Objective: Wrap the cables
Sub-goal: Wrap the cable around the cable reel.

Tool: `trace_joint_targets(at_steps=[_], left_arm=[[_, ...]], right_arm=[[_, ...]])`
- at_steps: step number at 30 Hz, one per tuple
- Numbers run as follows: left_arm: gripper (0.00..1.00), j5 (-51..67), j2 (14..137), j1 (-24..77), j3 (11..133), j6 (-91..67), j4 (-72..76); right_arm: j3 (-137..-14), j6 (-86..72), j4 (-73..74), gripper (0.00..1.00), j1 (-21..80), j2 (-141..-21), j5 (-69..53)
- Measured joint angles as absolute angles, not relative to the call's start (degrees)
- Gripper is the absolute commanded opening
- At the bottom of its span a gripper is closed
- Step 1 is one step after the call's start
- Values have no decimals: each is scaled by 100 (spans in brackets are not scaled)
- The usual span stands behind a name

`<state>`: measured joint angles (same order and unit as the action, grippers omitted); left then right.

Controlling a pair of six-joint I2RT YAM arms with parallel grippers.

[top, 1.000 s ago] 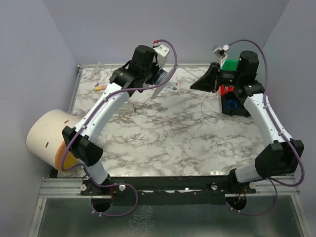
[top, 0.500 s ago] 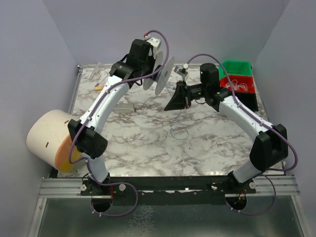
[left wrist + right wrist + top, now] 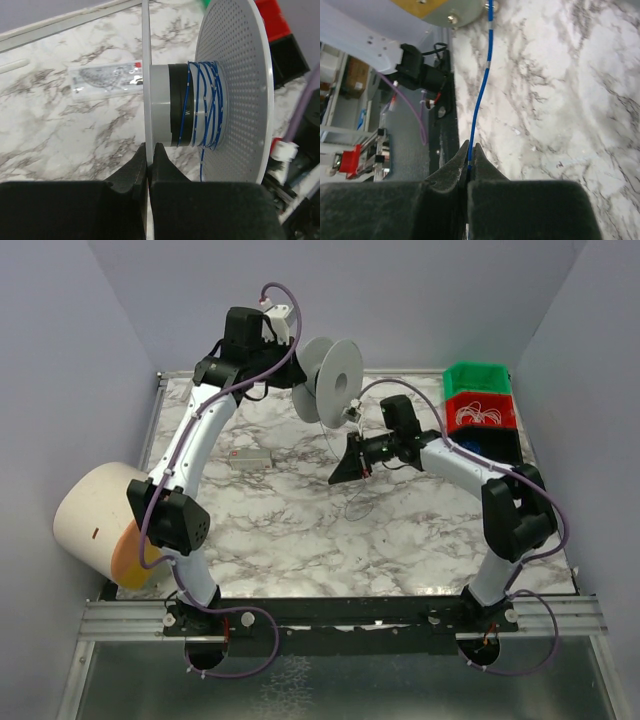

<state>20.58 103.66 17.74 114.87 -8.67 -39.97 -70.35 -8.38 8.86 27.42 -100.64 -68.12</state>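
1. The cables [image 3: 205, 107] are thin blue wire. Several loose, slightly crossed turns already sit on the hub of the spool [image 3: 235, 85], beside a black band. One strand [image 3: 481, 95] drops from the spool to the right hand. The spare length hangs in a loose curl from the right hand.
2. The left hand [image 3: 150, 152] is clenched on the rim of the spool's near flange and holds the spool in the air, its axle roughly level.
3. The right hand [image 3: 471, 152] is pinched on the strand, just below the spool.
4. To wind well, the strand should probably run taut from the pinch to the hub. Each turn should lie beside the last, between the flanges and not over a rim.
5. A rim grip on a thin flange may twist under pull, so tension should be gentle.
6. The curl below the right hand looks likely to snag or knot, so slack should be fed up gradually.
7. The stacked bins [image 3: 478, 390] stand well to the right of the spool, out of the way.
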Motion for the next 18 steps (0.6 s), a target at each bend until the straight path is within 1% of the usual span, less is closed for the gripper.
trace_joint_targets(at_steps=[4, 7, 11, 13, 15, 18], left_arm=[[0, 2790, 10311, 1761, 11332, -897, -3774], [0, 3221, 10204, 1682, 11163, -906, -3636], [0, 3931, 10007, 1588, 10980, -934, -3548], [0, 4272, 9915, 1616, 10892, -932, -3505], [0, 4571, 9865, 1658, 10833, -919, -3468], [0, 4759, 9826, 1678, 10818, -679, -3533]], right_arm=[[-6685, -1109, 558, 1, 2609, -10101, -6125], [-6423, -1343, 244, 0, 2346, -10071, -5277], [-5815, -1645, -322, 1, 1953, -9684, -3966], [-5616, -1756, -620, 0, 1798, -9402, -3509], [-5594, -1850, -843, 0, 1627, -9190, -3271], [-5743, -1999, -1074, 1, 1321, -9094, -3345]])
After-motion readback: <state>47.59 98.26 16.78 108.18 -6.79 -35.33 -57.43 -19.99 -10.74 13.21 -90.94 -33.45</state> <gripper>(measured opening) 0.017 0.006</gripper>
